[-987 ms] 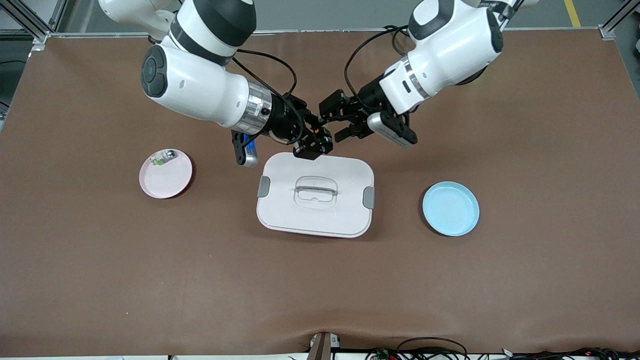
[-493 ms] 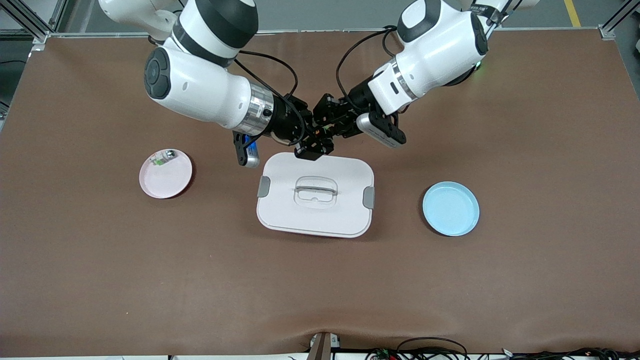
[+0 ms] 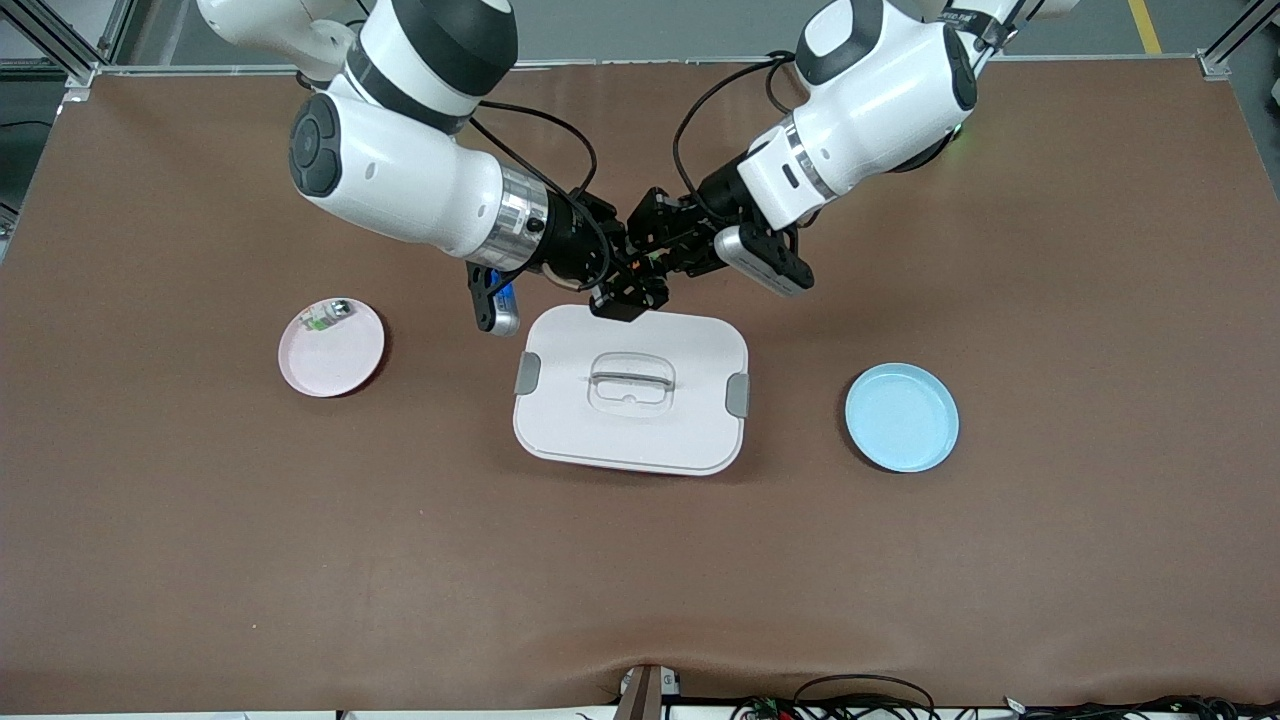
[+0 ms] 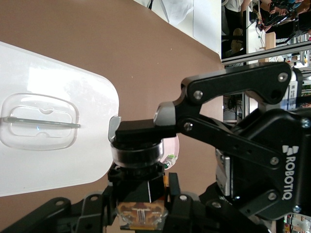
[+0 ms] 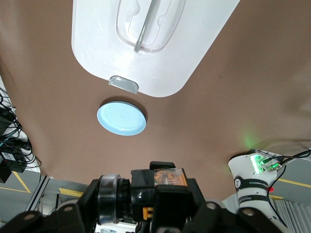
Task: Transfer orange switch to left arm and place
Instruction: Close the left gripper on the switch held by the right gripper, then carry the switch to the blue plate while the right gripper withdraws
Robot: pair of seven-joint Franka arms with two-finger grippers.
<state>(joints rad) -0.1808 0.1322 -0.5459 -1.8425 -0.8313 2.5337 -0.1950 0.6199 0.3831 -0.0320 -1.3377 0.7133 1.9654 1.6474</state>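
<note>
The orange switch [image 3: 640,267], a small black cylinder with an orange end, hangs in the air between both grippers. My right gripper [image 3: 628,290] is shut on it. My left gripper [image 3: 652,258] meets it from the other end, its fingers closed against the switch's sides. In the left wrist view the switch [image 4: 141,187] sits between my left gripper's [image 4: 141,206] own fingers, with a finger [image 4: 141,128] of the right gripper on its far end. In the right wrist view the switch [image 5: 150,194] is in my right gripper [image 5: 163,206]. Both grippers hover over the white box's [image 3: 580,420] edge nearest the robots' bases.
A pink plate [image 3: 335,355] with a small green-and-white part [image 3: 322,318] lies toward the right arm's end. A blue plate [image 3: 900,420] lies toward the left arm's end, also in the right wrist view [image 5: 121,119]. The box also shows in both wrist views [image 4: 48,58] [image 5: 194,43].
My left gripper moved from open and apart in to the switch held by my right gripper, and its fingers closed around it. The right arm has barely moved.
</note>
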